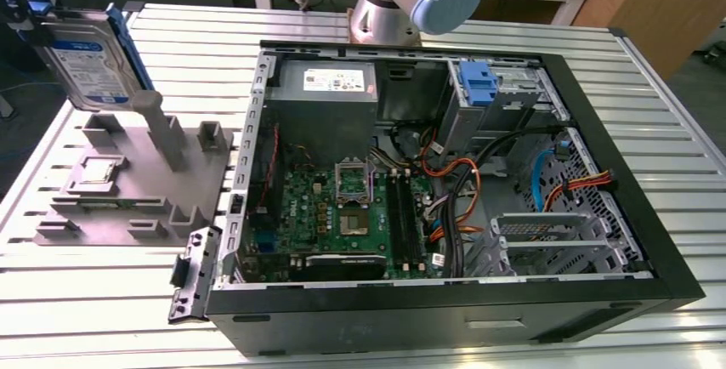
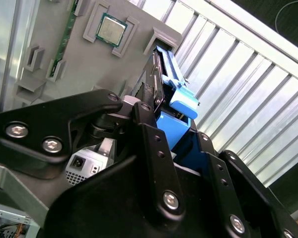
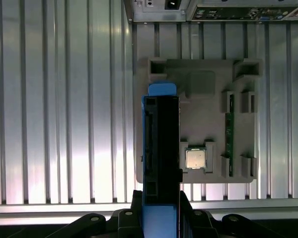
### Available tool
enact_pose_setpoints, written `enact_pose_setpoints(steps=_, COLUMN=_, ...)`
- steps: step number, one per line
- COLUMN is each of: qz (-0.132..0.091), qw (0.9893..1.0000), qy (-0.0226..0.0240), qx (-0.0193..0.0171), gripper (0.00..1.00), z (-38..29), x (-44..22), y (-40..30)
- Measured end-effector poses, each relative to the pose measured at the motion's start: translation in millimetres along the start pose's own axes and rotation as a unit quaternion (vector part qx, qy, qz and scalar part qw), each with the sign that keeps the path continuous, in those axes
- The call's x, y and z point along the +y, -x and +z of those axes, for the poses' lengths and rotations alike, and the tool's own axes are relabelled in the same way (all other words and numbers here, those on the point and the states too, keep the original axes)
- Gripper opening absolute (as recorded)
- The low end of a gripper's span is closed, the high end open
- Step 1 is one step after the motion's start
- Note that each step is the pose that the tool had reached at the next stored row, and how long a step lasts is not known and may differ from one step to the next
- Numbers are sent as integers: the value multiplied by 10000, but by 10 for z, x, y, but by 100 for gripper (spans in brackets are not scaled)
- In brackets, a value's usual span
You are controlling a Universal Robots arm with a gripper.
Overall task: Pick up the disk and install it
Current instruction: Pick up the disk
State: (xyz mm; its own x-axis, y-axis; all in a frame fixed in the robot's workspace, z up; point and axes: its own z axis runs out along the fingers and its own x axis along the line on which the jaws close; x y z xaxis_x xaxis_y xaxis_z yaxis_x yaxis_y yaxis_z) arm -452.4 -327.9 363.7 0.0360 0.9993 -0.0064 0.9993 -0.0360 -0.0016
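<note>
Exterior view | disk [image 1: 93, 61] was seen held on edge over the grey fixture [image 1: 125, 190], to the exterior view's left of the open computer case [image 1: 454, 305] | gripper [image 3: 161, 201] was clamped on the disk's sides.

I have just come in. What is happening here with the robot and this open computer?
A robot arm is handling a disk. Its gripper is closed on the disk and holds it upright, on edge, at the grey fixture on the exterior view's left. The open computer case lies beside the fixture, and the disk is not yet inside it. A small square chip sits in a pocket of the fixture.
</note>
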Motion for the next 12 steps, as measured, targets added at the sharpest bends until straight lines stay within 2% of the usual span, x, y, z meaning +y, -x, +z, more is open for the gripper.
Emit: enact_pose_setpoints(steps=12, qz=0, qw=10000, qy=0, qx=0, gripper=37, z=-37, x=0, y=0)
